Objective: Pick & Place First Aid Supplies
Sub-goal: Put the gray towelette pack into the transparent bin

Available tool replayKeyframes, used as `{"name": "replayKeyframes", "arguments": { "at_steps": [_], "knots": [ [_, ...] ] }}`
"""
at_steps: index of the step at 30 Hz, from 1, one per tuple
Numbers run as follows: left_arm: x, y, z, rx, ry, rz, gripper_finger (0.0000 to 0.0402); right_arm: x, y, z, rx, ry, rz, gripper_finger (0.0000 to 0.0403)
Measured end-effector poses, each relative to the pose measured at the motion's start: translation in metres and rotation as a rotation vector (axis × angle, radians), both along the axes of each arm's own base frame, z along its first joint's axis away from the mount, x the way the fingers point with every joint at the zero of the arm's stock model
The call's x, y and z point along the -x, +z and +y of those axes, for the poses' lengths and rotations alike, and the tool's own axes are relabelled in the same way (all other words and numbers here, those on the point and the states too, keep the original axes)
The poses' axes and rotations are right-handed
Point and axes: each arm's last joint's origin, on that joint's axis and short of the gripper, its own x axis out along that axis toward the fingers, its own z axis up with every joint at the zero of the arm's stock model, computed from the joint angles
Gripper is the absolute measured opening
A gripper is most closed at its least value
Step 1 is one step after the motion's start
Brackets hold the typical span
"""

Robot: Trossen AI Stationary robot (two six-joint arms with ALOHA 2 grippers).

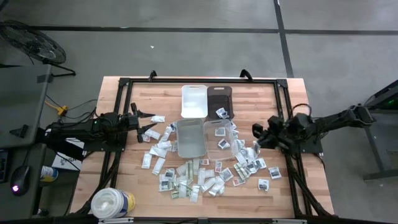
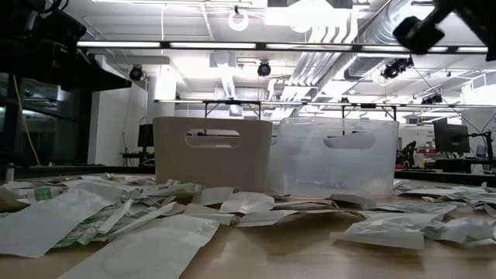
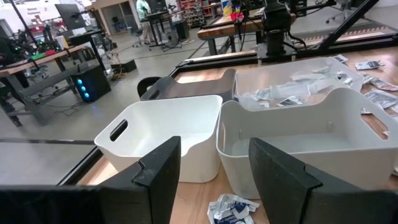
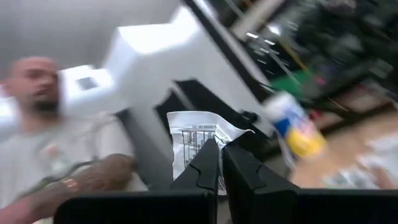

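Many small white printed packets, the first aid supplies (image 1: 199, 177), lie loose on the wooden table around four bins. My right gripper (image 4: 221, 163) is at the table's right side (image 1: 256, 132), raised above the table and shut on one white printed packet (image 4: 198, 138). My left gripper (image 3: 214, 168) waits open at the table's left side (image 1: 146, 123), pointing level at a white bin (image 3: 158, 134) with nothing between its fingers. One packet (image 3: 233, 208) lies on the table just ahead of it. My right gripper pinches the packet by its near edge (image 4: 208, 155) between its two fingertips. The rest of the packet sticks out past the fingertips. It is lifted clear of the table.
A white bin (image 1: 194, 101) and a dark bin (image 1: 219, 99) stand at the far middle, with a grey-white bin and a clear bin (image 1: 190, 137) (image 1: 219, 138) in front of them. A big white tub (image 1: 113, 203) stands at the near left corner. A person (image 4: 56, 124) shows beyond the table.
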Motion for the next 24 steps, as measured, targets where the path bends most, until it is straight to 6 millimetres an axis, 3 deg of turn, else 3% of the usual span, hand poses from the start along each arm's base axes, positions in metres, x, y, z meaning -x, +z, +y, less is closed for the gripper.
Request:
{"name": "replayKeyframes", "arguments": {
  "at_steps": [4,9,15,19,24],
  "knots": [
    [0.000,0.000,0.000,0.000,0.000,0.000,0.0189,-0.005,-0.017,-0.005,-0.026,-0.088,0.192,0.0001],
    [0.000,0.000,0.000,0.000,0.000,0.000,0.0189,-0.008,-0.025,-0.015,-0.056,-0.251,0.300,0.0001],
    [0.000,0.000,0.000,0.000,0.000,0.000,0.0189,-0.022,-0.024,-0.028,-0.057,-0.487,0.670,0.0001],
    [0.000,0.000,0.000,0.000,0.000,0.000,0.0189,-0.041,-0.009,-0.033,-0.058,-0.529,0.800,0.0001],
    [0.000,0.000,0.000,0.000,0.000,0.000,0.0189,-0.075,-0.008,-0.040,-0.119,-0.564,0.944,0.0001]
  ]
}}
